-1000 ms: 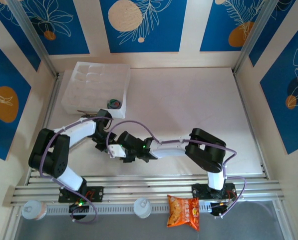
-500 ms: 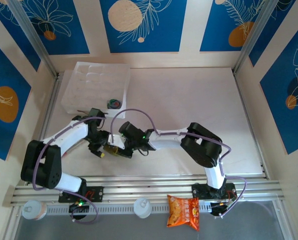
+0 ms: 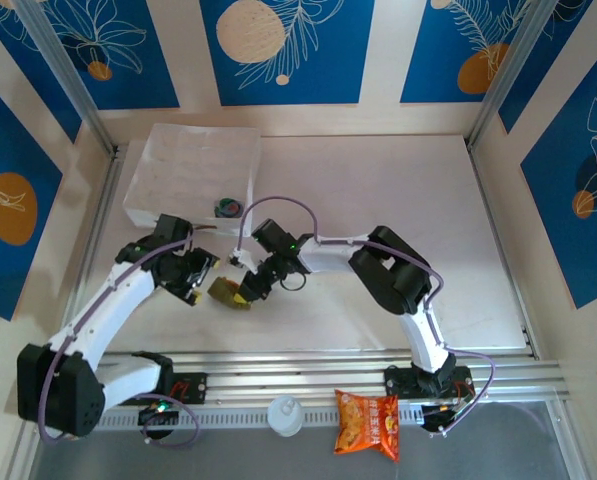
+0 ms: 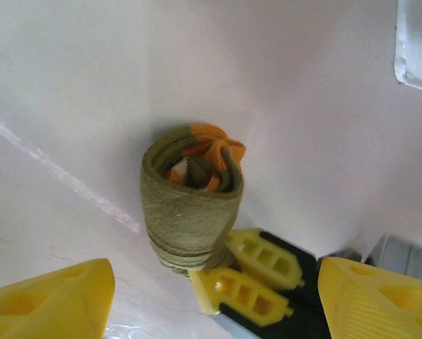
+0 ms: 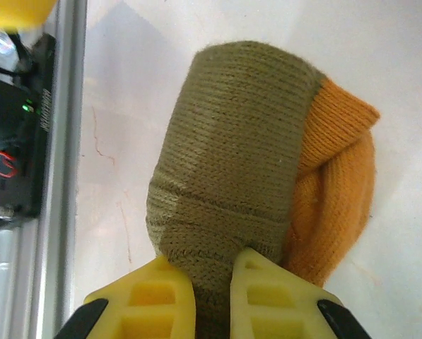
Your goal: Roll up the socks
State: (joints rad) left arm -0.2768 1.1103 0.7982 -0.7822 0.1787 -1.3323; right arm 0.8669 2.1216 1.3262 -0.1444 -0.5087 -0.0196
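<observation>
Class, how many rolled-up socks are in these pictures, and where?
2. One olive-brown roll lies on the table, pinched by the right gripper; one dark roll sits at the tray's near right corner, too small to confirm.

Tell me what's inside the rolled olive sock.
Through the roll's open end, folded orange fabric and a bit of white show. Anything deeper is covered by the olive outer layer. The right end effector pinches the other end.
</observation>
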